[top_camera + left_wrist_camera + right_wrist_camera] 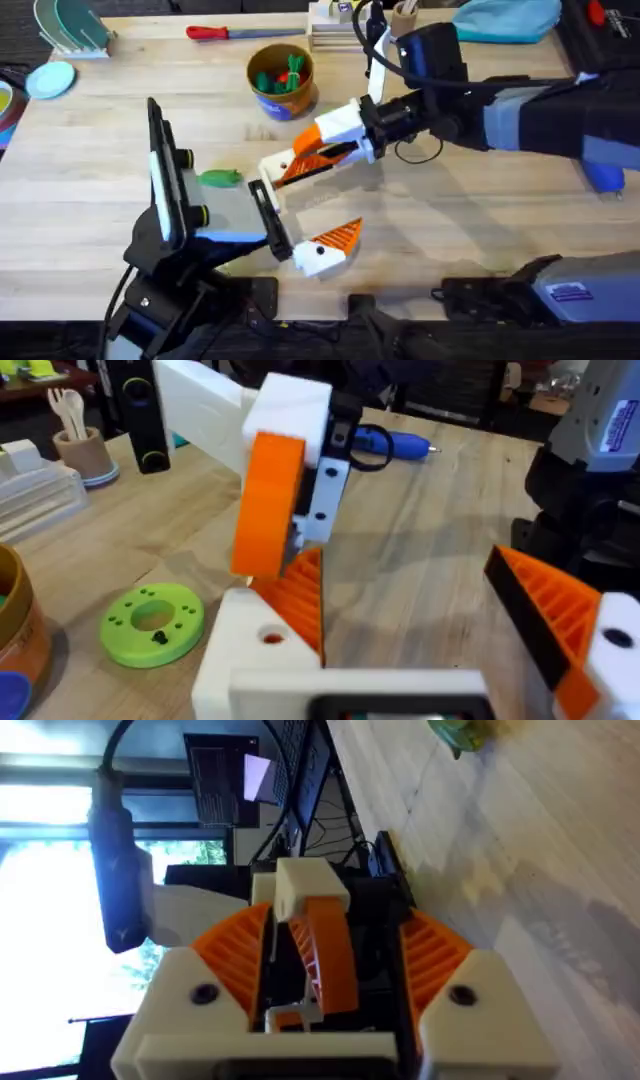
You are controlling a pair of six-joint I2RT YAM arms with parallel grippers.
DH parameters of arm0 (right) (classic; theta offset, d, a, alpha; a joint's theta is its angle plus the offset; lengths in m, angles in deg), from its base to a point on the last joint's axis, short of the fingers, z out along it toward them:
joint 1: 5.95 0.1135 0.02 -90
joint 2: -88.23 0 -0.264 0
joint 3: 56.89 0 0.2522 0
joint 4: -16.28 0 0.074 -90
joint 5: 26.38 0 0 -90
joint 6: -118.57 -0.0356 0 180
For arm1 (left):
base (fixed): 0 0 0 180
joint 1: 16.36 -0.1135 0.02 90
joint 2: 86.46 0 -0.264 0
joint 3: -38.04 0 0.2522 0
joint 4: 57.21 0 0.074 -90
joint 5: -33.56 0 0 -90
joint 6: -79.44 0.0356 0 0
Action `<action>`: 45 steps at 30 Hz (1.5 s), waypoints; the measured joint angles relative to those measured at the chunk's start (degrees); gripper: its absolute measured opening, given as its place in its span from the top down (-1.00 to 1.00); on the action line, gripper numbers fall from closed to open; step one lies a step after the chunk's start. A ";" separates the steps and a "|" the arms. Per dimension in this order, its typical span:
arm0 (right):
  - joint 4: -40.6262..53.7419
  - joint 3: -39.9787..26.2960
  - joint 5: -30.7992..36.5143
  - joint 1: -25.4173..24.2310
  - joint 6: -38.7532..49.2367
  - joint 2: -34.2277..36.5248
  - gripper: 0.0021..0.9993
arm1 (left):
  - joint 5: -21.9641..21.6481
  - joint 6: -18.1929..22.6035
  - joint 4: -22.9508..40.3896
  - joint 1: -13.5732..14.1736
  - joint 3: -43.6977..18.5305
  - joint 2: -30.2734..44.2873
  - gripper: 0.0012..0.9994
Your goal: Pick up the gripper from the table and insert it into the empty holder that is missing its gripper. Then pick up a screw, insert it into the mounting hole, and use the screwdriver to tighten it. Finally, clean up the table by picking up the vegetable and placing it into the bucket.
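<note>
At the overhead frame's centre, the right gripper [322,158] is open around the gripper [325,955], a ribbed orange wedge that sits on the left gripper's [305,205] white holder [275,165]. The left gripper's jaws stand released. The green vegetable [219,177] lies left of centre.

Occlusions, partial views

My right gripper [318,158] covers the holder's mounting hole overhead; vegetable [458,732] cut by frame edge; bucket [15,630] half out of frame.
</note>
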 joint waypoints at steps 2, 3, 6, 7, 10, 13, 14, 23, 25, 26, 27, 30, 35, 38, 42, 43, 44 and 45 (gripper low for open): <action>-0.04 0.00 0.11 0.00 0.04 -0.02 -0.27 | 0.00 0.11 0.00 0.00 0.00 0.00 -0.99; -0.04 0.00 0.43 0.00 0.07 0.00 -0.33 | 0.00 0.13 -0.02 0.00 0.00 0.00 -0.99; -0.70 0.02 4.17 -1.00 0.67 0.00 -0.73 | 0.02 0.13 -0.01 0.00 0.00 0.00 -0.99; -1.50 0.04 4.89 -1.53 0.73 -0.01 -0.76 | 0.02 0.13 -0.01 0.00 0.00 0.00 -0.99; -4.46 0.04 7.90 -4.09 1.07 -0.02 -0.79 | 0.03 0.14 0.00 0.00 0.00 0.00 -0.99; -4.54 0.01 11.53 -6.88 1.15 0.00 -0.80 | 0.04 0.15 -0.01 0.00 0.00 0.00 -0.99; -4.33 -0.18 12.88 -7.78 1.36 0.00 -0.80 | 0.04 0.15 -0.02 0.00 0.00 0.00 -0.99; 12.49 -8.66 27.77 -9.22 11.93 0.00 -0.82 | 0.52 0.14 0.00 0.00 0.00 0.01 -0.99; 17.92 -11.02 32.46 -8.71 15.50 -0.02 -0.82 | 0.63 0.15 0.00 0.00 0.00 0.00 -0.99; 20.00 -11.88 35.11 -8.30 17.16 -0.01 -0.82 | 0.63 0.15 0.00 0.00 0.00 0.00 -0.99; 21.75 -12.62 38.26 -7.71 18.75 -0.02 -0.82 | 0.66 0.15 0.00 0.00 0.00 0.00 -0.99; 22.69 -13.16 46.08 -5.61 21.86 0.00 -0.82 | 0.66 0.15 0.00 0.00 0.00 0.00 -0.99; 22.95 -13.16 52.55 -2.71 28.00 -0.01 -0.79 | 0.68 0.15 0.00 0.00 0.00 0.00 -0.99; 23.13 -13.16 54.17 -0.60 32.02 -0.01 -0.56 | 0.70 0.15 0.00 0.00 0.00 0.00 -0.99; 22.96 -13.16 57.86 2.54 34.80 -0.02 -0.33 | 0.83 0.15 0.00 0.00 0.00 0.00 -0.99; 22.71 -13.16 58.51 3.03 35.16 0.00 -0.26 | 0.83 0.15 0.00 0.00 0.00 0.00 -0.99; 22.52 -13.16 59.05 3.36 35.58 0.11 -0.19 | 0.83 0.15 0.00 0.00 0.00 0.00 -0.99; 22.40 -13.27 59.66 3.79 35.81 0.41 -0.09 | 0.83 0.15 0.00 0.00 0.00 0.00 -0.99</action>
